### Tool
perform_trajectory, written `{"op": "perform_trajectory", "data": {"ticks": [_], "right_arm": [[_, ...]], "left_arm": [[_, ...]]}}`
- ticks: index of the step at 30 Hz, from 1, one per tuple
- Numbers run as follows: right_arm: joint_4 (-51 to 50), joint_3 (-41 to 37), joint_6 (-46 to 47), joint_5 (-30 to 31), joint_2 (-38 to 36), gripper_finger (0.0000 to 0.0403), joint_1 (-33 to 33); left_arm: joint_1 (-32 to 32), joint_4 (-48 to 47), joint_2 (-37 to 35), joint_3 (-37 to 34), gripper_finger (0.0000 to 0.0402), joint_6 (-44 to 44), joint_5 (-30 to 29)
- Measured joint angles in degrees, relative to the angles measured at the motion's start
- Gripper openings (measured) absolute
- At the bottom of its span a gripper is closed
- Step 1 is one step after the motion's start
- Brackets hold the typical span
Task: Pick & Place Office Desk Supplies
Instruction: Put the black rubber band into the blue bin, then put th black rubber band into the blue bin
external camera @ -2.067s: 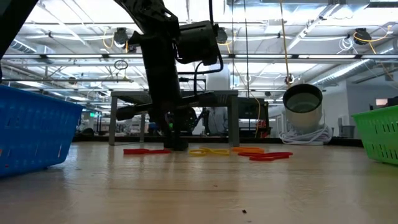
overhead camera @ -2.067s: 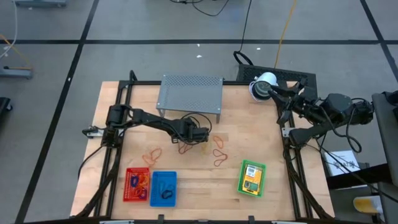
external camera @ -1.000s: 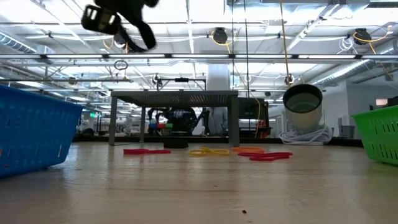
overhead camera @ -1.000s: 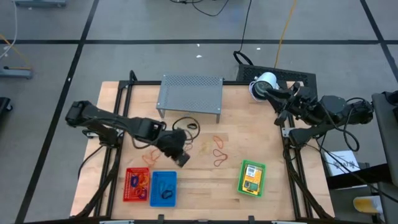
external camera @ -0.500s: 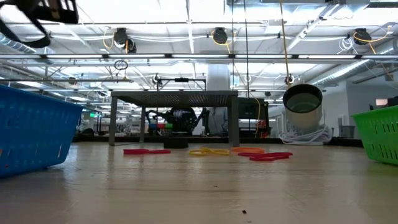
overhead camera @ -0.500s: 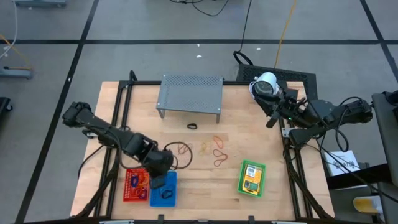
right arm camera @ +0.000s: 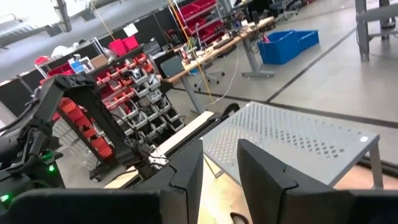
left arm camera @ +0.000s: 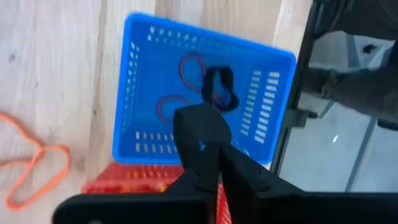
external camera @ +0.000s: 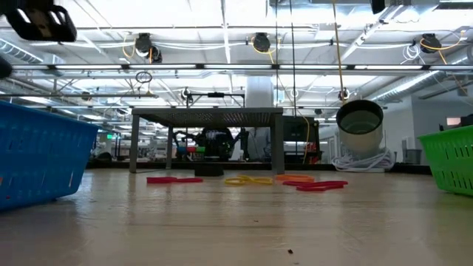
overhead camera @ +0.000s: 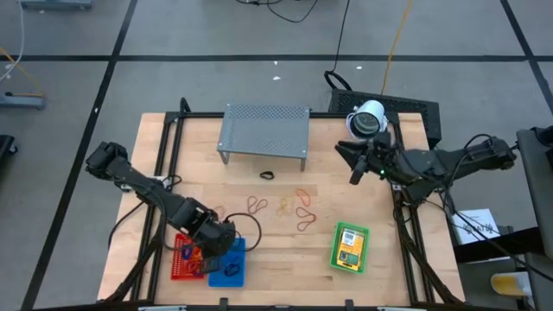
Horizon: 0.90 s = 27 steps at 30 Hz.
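The left hand has been swung from the loose rubber bands to above the blue basket, fingers nearly closed, a black band seen held. A delivery is suggested. The right hand is parted.

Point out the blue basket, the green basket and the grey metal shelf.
blue basket (left arm camera: 140, 93): left wrist view, on its perforated side wall.
green basket (overhead camera: 333, 250): high view, on its left rim.
grey metal shelf (overhead camera: 264, 127): high view, middle of its perforated top.
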Motion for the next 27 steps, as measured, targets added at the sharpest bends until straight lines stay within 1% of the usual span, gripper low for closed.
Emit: {"op": "perform_trajectory", "data": {"ticks": [3, 8, 10, 14, 18, 23, 27], "right_arm": [[0.0, 0.0, 1.6, 0.0, 1.8, 0.0089, 0.0], [0.0, 0.0, 3.0, -0.3, 4.0, 0.0089, 0.0], [0.0, 0.0, 2.5, -1.5, 4.5, 0.0089, 0.0], [0.0, 0.0, 2.1, -1.7, 5.0, 0.0089, 0.0], [0.0, 0.0, 2.0, -1.7, 5.0, 0.0089, 0.0], [0.0, 0.0, 1.5, -1.7, 5.0, 0.0089, 0.0], [0.0, 0.0, 0.8, -1.7, 4.9, 0.0089, 0.0]], "left_arm": [[-0.2, 2.1, 0.0, -0.7, 0.0035, 0.4, -0.1], [-0.4, 2.8, 0.0, -0.7, 0.0072, 1.5, -0.1], [-0.3, 2.8, 0.0, -0.7, 0.0087, 0.9, -0.3], [-0.4, 3.6, 0.0, -0.8, 0.0108, -2.3, -1.0], [-0.1, 4.2, 0.0, -0.8, 0.0116, -7.0, -5.9], [1.2, 4.5, 0.0, -0.8, 0.0117, -11.0, -8.0], [3.1, 4.7, 0.0, -0.8, 0.0118, -11.6, -10.9]]}}
